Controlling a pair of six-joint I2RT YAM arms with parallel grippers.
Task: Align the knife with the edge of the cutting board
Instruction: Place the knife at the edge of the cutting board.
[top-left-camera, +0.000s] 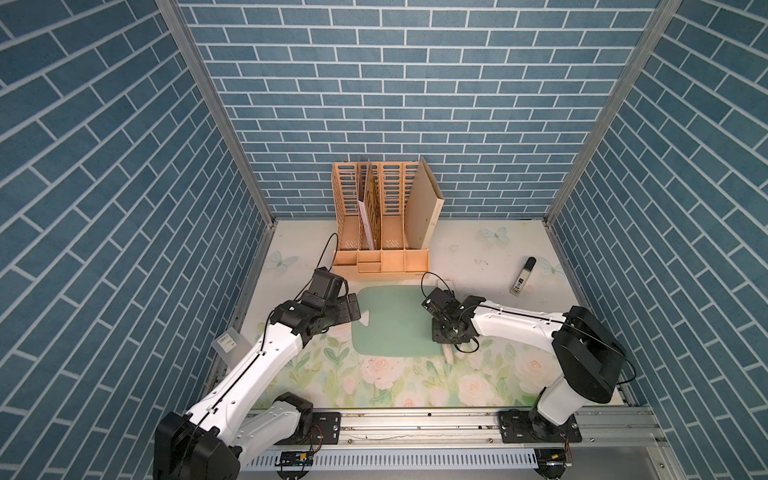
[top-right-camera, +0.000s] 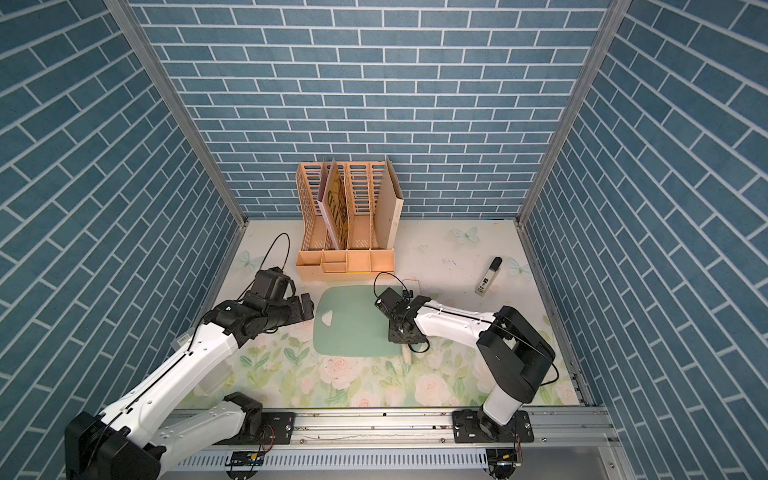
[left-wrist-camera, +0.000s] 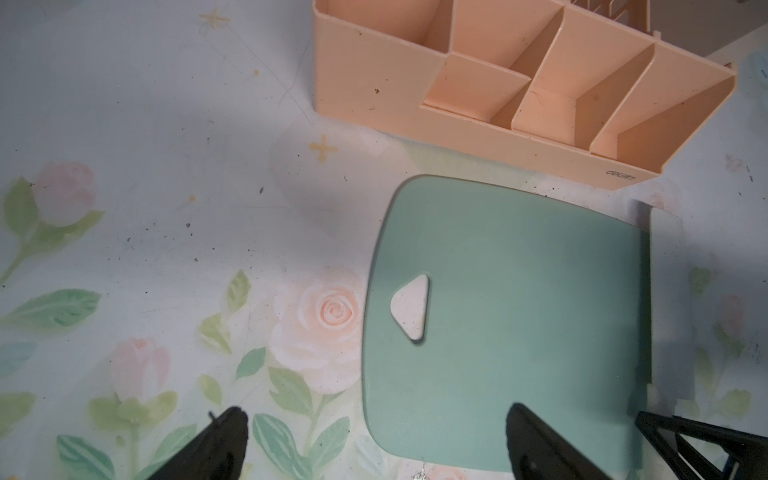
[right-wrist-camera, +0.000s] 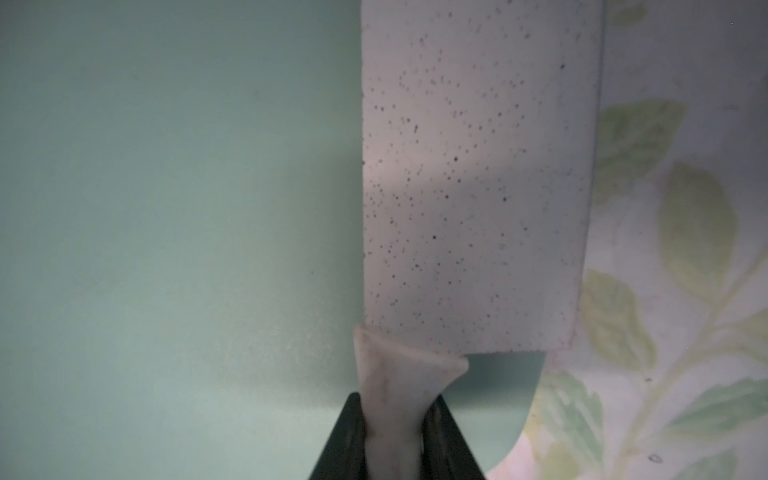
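Blue brick-pattern walls (top-left-camera: 415, 83) at 9, 12 and 3 o'clock. Aluminium posts (top-left-camera: 224, 124) at back corners. Tabletop (top-left-camera: 478, 257) under floral cover, roses toward 6 o'clock, butterflies toward 12. Peach file organiser (top-left-camera: 382, 262) at 12 o'clock, against back wall. Metal rail (top-left-camera: 415, 424) along 6 o'clock edge. Light even, shadows soft.

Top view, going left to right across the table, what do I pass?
Frosted sheet → left gripper → cutting board → knife → white tube. The file organizer sits over the board's span, so it is left out.
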